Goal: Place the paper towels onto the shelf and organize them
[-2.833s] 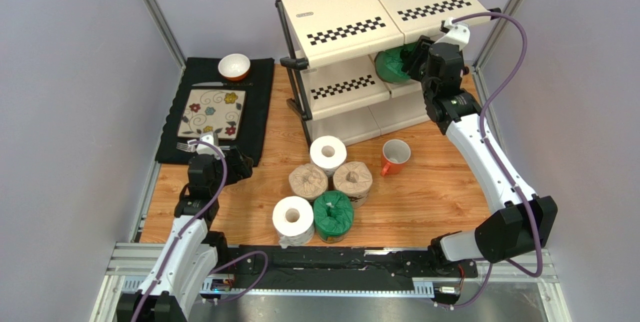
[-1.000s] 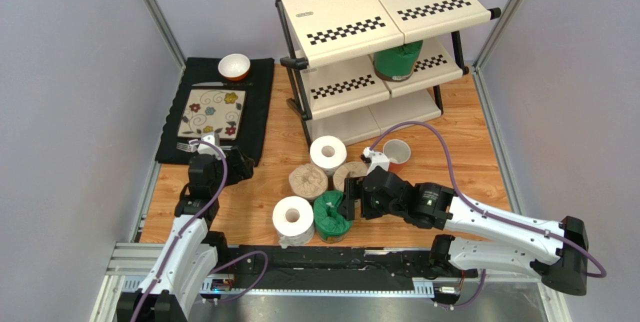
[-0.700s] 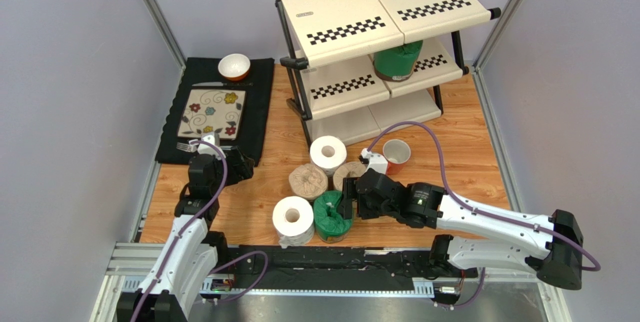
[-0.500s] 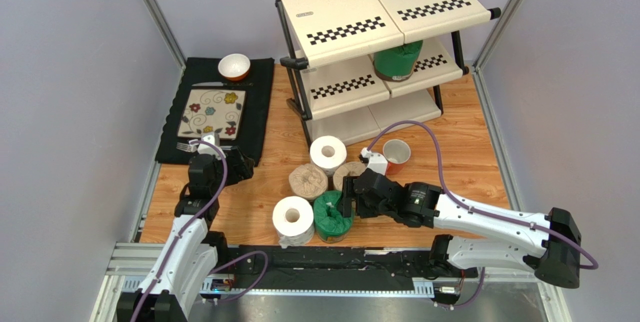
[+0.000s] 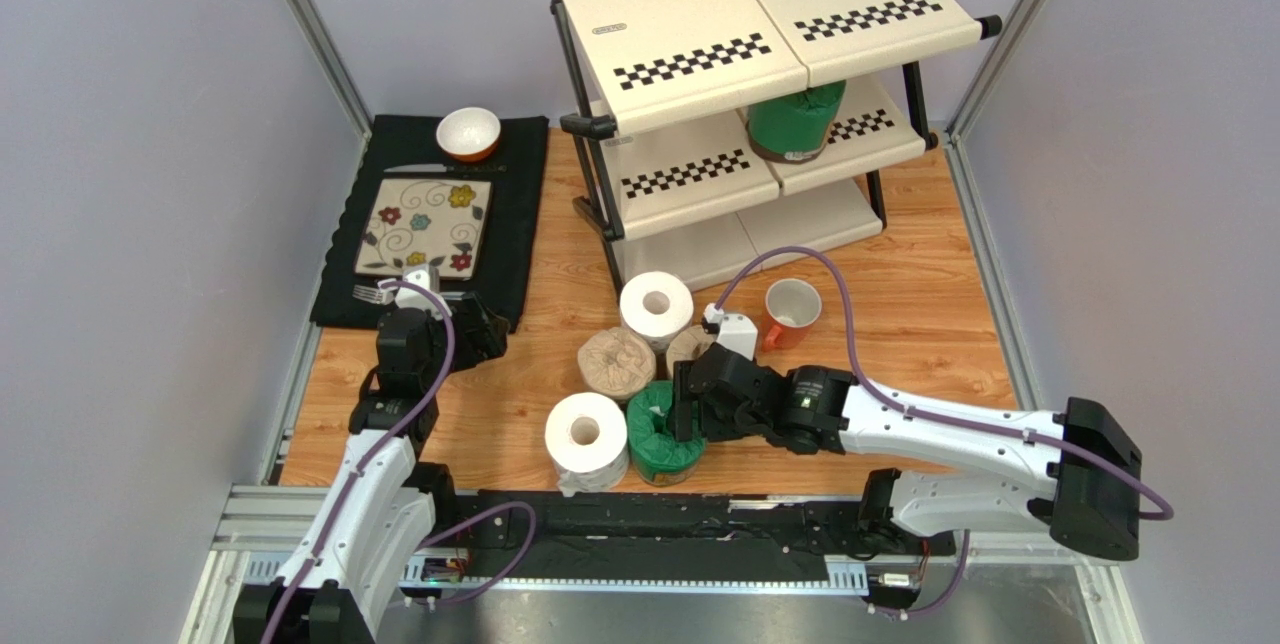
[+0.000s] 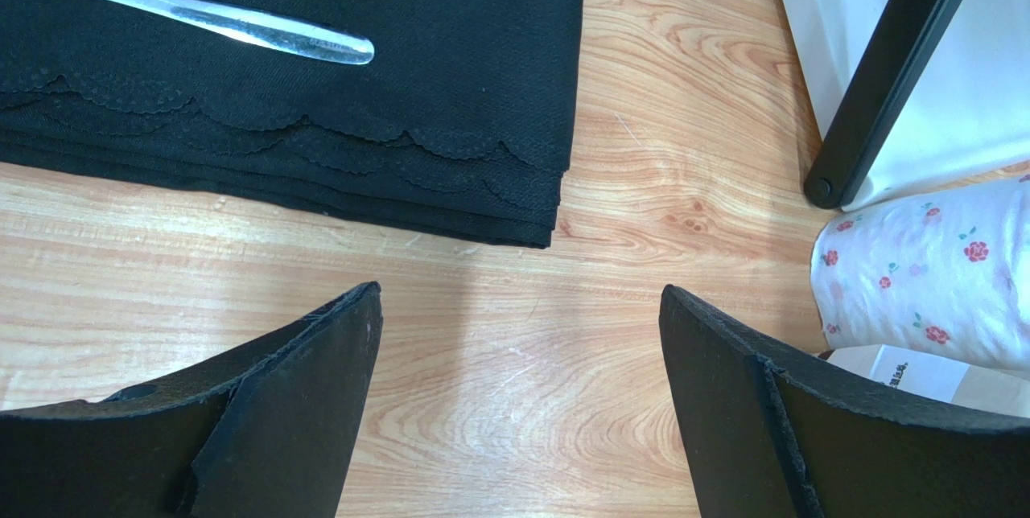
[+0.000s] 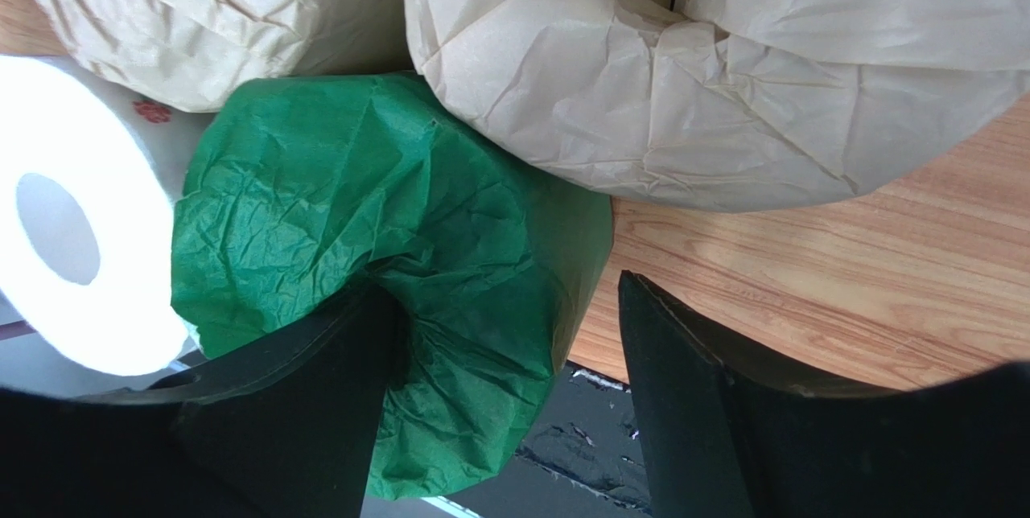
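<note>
Spread fingers of the right end effector (image 5: 679,413) are set astride the wall of the green paper-wrapped towel roll (image 7: 363,204), which stands at the near edge of the wooden tabletop (image 5: 902,359). One finger is placed at the crumpled hollow core and the other outside the wrap, and no squeeze can be made out.

The roll is hemmed in. A brown kraft-wrapped roll (image 7: 725,96) is pressed against it from behind, a second kraft-wrapped roll (image 7: 206,11) touches it, and a white floral-printed roll (image 7: 73,229) stands just beside it. Another white roll (image 5: 657,307) stands at the far side of the cluster. One green roll (image 5: 793,119) is already lodged on the middle tier of the three-tier cream-panelled shelf with black tube frame (image 5: 706,44).

Several failures are judged likely:

- If only loose wrap is pinched, the paper may tear or slide and the roll may drop on the lift.
- If the roll is drawn up at a tilt, the touching kraft rolls may be dragged or toppled.
- The near white roll may be nudged toward the edge of the tabletop.
- The orange ceramic mug (image 5: 790,307) stands near the forearm and its cable — a wide swing could knock it over.
- A high carry risks a strike on the shelf's frame.

The left end effector (image 6: 520,385) is held spread and empty above the tabletop, beside the black fabric placemat (image 6: 302,120), and little trouble is expected from it.
</note>
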You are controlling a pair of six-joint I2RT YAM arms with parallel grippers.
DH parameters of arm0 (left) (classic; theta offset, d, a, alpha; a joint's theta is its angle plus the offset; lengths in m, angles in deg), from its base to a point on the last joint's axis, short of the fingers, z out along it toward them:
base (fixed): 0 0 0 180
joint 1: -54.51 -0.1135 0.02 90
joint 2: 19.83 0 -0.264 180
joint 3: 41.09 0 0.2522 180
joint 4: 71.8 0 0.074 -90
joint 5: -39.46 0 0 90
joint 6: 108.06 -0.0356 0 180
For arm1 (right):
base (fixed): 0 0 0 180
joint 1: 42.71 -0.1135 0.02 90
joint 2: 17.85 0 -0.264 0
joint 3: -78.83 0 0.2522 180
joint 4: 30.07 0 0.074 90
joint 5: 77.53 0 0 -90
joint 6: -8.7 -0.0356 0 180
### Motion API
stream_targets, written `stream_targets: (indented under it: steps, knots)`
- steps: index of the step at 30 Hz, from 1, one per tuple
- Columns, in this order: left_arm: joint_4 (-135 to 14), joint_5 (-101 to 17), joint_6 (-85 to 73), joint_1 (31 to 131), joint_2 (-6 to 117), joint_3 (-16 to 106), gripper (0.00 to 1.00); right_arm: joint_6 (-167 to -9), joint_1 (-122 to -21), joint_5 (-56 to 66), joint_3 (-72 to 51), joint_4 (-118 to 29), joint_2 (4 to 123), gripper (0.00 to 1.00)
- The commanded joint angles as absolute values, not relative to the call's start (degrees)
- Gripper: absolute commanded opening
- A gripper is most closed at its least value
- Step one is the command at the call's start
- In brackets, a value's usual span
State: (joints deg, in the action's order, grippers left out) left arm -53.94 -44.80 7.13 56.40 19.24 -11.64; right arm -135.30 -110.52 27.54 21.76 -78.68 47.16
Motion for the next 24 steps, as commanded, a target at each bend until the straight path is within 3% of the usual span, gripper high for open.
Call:
stream_targets:
  steps: [1,8,15,24]
  knots:
    - [-54.6,-44.3,7.0,56.2,18.6,-10.3,0.93,-135.6,-111.3,28.0,21.2,-76.5,49.0,0.69]
    - [-54.6,-44.2,7.0,56.2,18.6,-10.3,0.93,-135.4,-112.3,29.3,20.6,-76.8,50.6,0.57]
    - [-54.5,-44.1,7.1,56.2,18.5,-10.2,0.93,-133.7,-112.3,27.7,20.2,-76.3,48.2,0.38]
    - [-54.5,-44.1,7.2,56.2,18.3,-10.0,0.93,-125.2,-112.3,26.3,11.5,-85.7,38.2,0.38]
